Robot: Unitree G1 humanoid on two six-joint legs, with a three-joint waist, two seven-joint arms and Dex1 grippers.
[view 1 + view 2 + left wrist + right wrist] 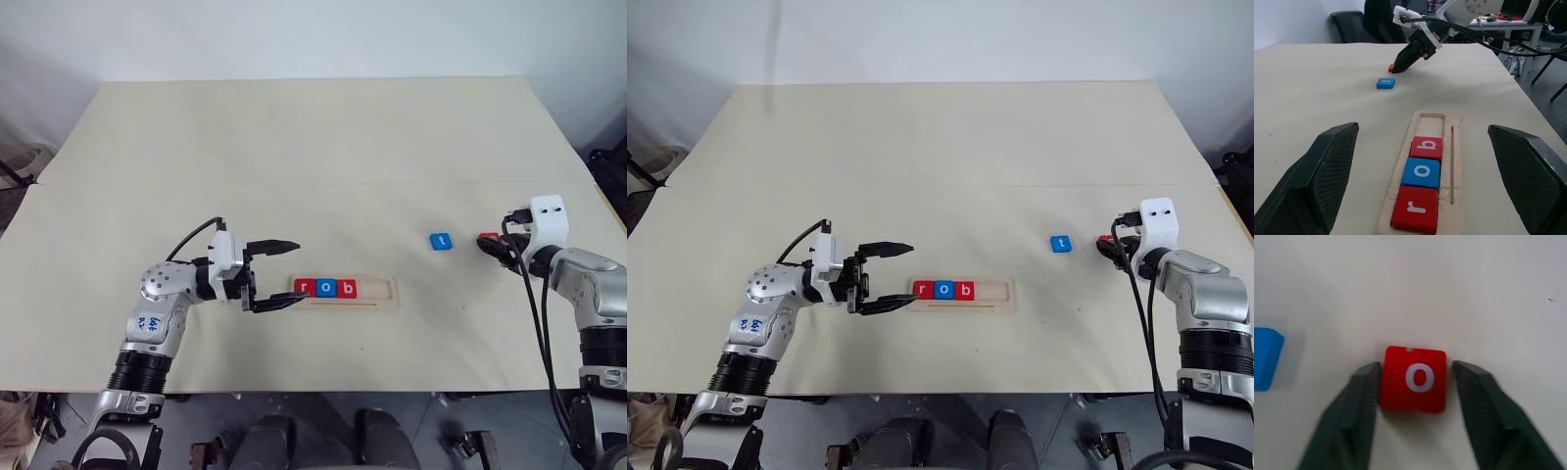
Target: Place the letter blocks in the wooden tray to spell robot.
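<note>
The wooden tray lies in front of me with three letter blocks in its left part: red r, blue o and red b. Its right part is bare. A blue t block lies flat on the table further right. Just right of that, a red o block rests on the table between the fingers of my right gripper, which are closing on it. My left gripper hovers open at the tray's left end, pointing along it and holding nothing.
The table is covered by a beige cloth, with wide free space behind the tray. Its front edge runs close below the tray. Black cables hang from my right wrist.
</note>
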